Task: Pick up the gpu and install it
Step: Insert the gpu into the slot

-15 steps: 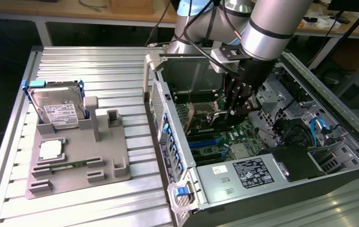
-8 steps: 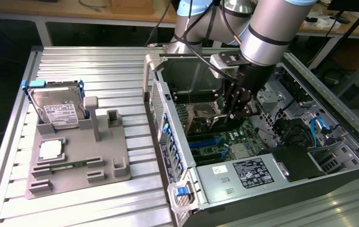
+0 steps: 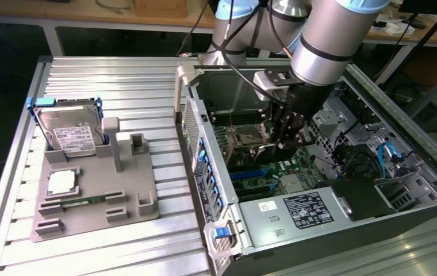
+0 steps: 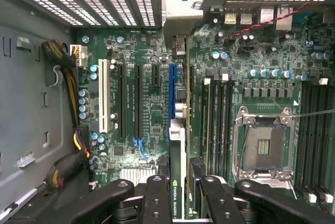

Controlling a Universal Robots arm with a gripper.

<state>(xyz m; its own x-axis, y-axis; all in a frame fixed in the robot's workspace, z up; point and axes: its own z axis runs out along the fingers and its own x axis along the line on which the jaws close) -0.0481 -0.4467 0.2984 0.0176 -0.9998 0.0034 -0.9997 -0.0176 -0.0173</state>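
Note:
The gpu (image 4: 178, 145) is seen edge-on in the wrist view as a thin dark card with a silvery metal edge. It is upright between my fingers (image 4: 157, 198). My gripper (image 4: 180, 187) is shut on it. The card hangs over the green motherboard (image 4: 141, 103), lined up along the blue expansion slot (image 4: 172, 90), with its far end reaching the slotted rear wall of the case. Whether it sits in the slot I cannot tell. In the exterior view my gripper (image 3: 289, 138) is lowered inside the open computer case (image 3: 203, 172), above the motherboard.
The empty CPU socket (image 4: 264, 145) and memory slots (image 4: 217, 114) lie beside the card, and cable bundles (image 4: 68, 77) lie at the board's other side. Outside the case, a grey fixture (image 3: 96, 195) holds a hard drive (image 3: 69, 135) and a memory stick (image 3: 88, 201). The power supply (image 3: 295, 210) fills the case's near end.

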